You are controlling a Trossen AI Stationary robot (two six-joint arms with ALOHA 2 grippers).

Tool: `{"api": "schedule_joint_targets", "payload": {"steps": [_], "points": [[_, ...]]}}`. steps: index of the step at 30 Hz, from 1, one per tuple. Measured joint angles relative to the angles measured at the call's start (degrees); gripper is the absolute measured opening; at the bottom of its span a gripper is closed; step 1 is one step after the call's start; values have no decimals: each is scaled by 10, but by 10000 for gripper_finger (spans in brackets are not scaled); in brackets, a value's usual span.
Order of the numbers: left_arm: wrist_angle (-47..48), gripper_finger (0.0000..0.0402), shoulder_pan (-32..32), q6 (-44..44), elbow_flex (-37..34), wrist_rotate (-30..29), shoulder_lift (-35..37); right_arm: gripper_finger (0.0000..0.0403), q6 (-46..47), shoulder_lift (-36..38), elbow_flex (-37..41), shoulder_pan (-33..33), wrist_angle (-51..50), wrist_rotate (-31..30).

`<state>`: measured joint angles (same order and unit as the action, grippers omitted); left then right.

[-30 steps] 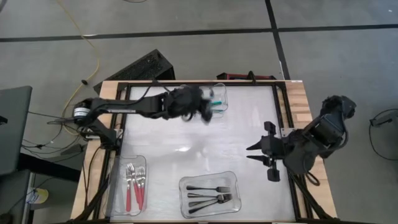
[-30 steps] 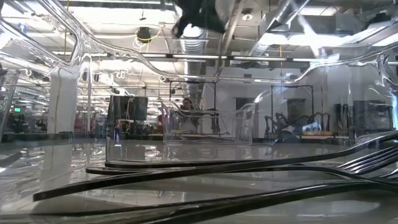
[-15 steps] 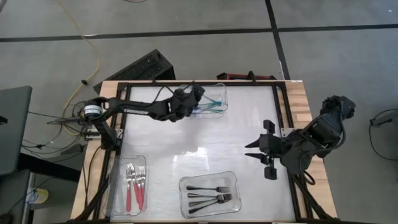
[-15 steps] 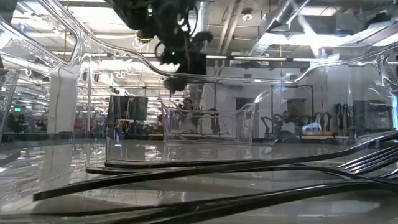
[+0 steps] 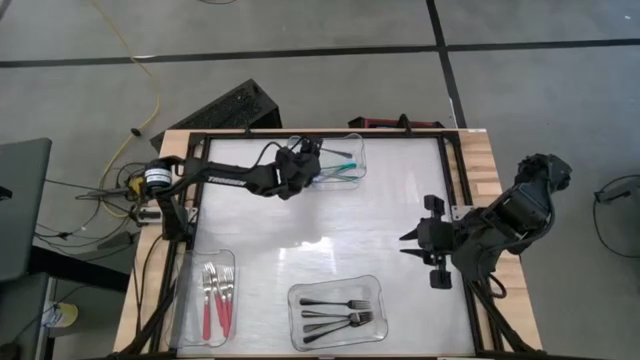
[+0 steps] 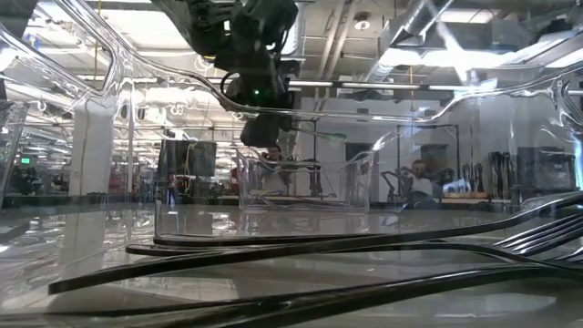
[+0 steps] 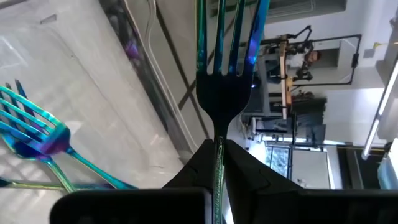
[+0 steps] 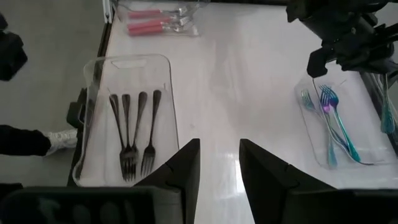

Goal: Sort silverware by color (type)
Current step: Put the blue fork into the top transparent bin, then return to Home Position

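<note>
My left gripper [image 5: 308,160] hangs over the clear bin [image 5: 338,163] at the table's far edge and is shut on a teal-blue iridescent fork [image 7: 224,68]. Three more teal forks [image 7: 37,137] lie flat in that bin. In the low view my left gripper [image 6: 260,91] is above the bin's rim [image 6: 305,164]. Red-handled forks [image 5: 217,296] lie in the near-left bin, black forks [image 5: 335,312] in the near-middle bin. My right gripper [image 5: 422,242] waits open above the table's right side, touching nothing. My left gripper pinches the teal fork's handle [image 7: 218,152] between its two fingers, just behind the neck. The fork lies along the fingers, its tines [image 7: 227,25] pointing away from the wrist. It is lifted clear above the far bin.
The right wrist view shows the black-fork bin [image 8: 93,124], the red-fork bin [image 8: 155,25] and the teal-fork bin [image 8: 367,158], with bare white table [image 8: 242,81] between them. A black frame [image 5: 455,170] runs around the table.
My left gripper, holding the teal fork, has come down from high above the table to just over the far bin and shifted slightly toward the table's left. The right arm has stayed still.
</note>
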<state>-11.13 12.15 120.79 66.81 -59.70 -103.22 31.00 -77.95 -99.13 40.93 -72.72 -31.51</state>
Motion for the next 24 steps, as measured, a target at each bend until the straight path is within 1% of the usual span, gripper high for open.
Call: {"api": "schedule_joint_targets", "payload": {"steps": [5,8,13,18,21,24], "points": [[2,12,1,-21,0,0,0,134,-6,0,0,0,-11,2],[1,33,1,-30,0,3,0,134,-10,0,0,0,-13,2],[0,73,1,-14,0,4,0,134,-15,0,0,-1,-14,2],[-5,101,1,-7,0,2,0,134,-17,0,0,-1,-15,2],[-25,111,1,3,0,-1,0,134,-17,0,0,-1,-16,2],[-71,116,1,-17,0,-2,0,134,-17,0,0,-1,-16,2]]}}
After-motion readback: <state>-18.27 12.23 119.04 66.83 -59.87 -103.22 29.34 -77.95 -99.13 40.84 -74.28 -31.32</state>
